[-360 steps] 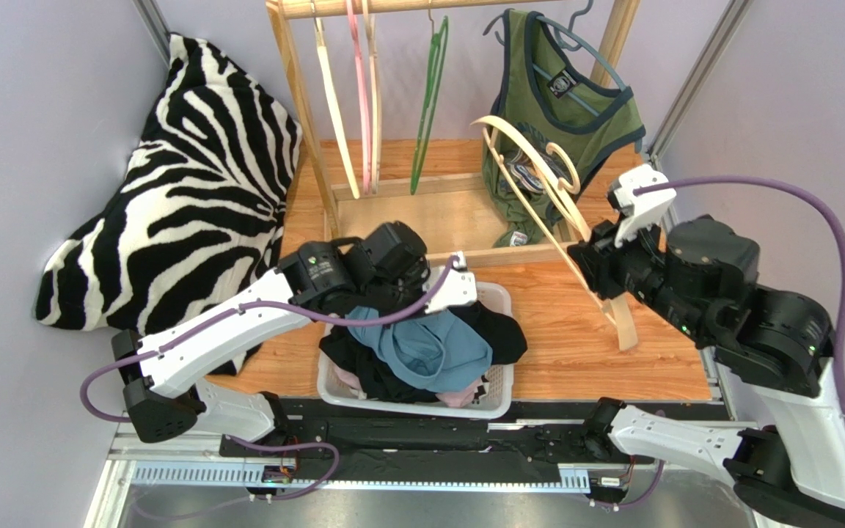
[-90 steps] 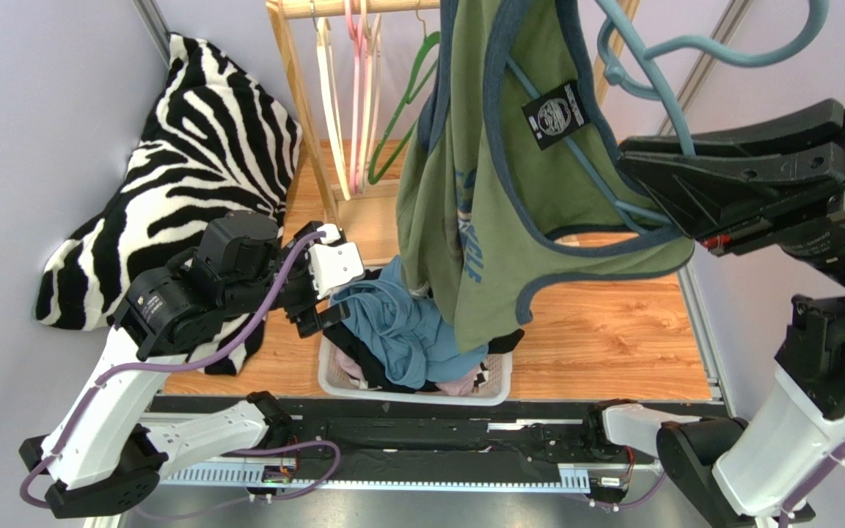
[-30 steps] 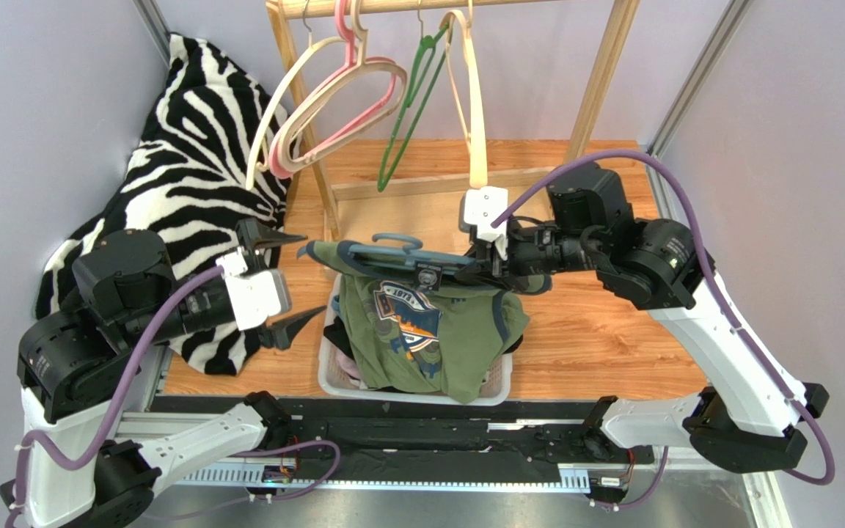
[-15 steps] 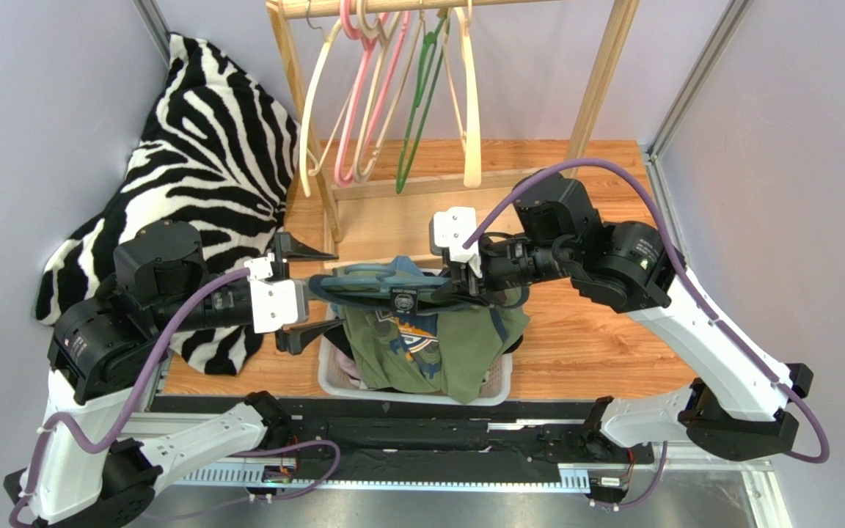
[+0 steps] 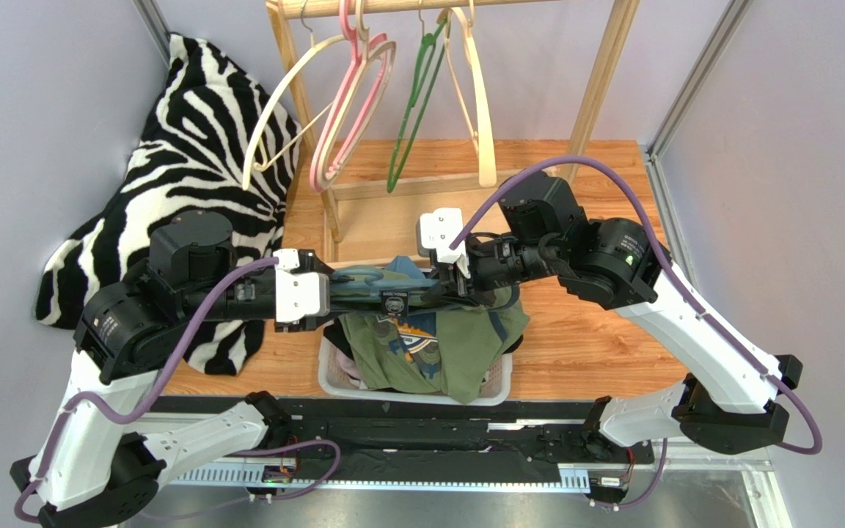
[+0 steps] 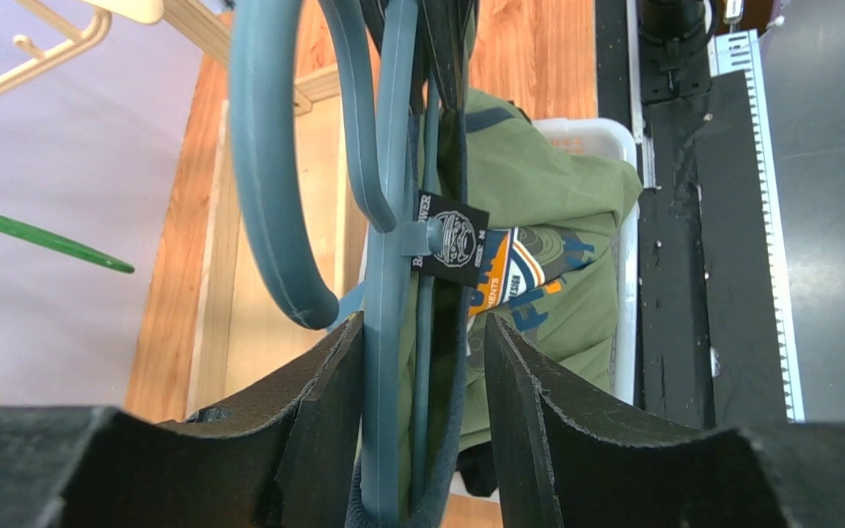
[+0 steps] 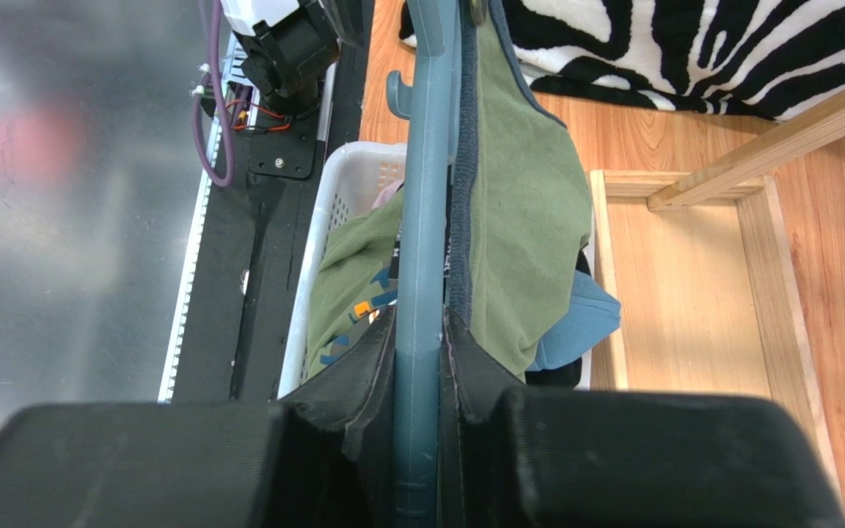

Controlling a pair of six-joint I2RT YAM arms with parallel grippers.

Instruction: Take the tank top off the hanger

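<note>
Above the table (image 5: 614, 330), right gripper (image 7: 420, 336) clamps hanger (image 7: 429, 165), left gripper (image 6: 421, 330) straddles.

1. Tank top (image 5: 438, 361): olive green with dark blue trim. The print is orange, white and blue, and the label is black with a white mark.
2. Hanger (image 6: 267, 165): dull teal-blue.
3. Pillow (image 5: 196, 143), 10 o'clock: black-and-white zebra stripes.
4. Basket (image 5: 333, 387): white, with a light blue cloth (image 7: 590, 316) in it.
5. Rack (image 5: 607, 66), 12 o'clock: pale wood. Its hangers are cream (image 5: 480, 110), pink (image 5: 333, 138) and green (image 5: 410, 116).
6. Table (image 5: 603, 341): orange-brown wood grain.
7. Arms (image 5: 713, 341): white and black, with purple cables (image 5: 565, 162).
8. Walls (image 5: 41, 110): pale lilac-grey.
</note>
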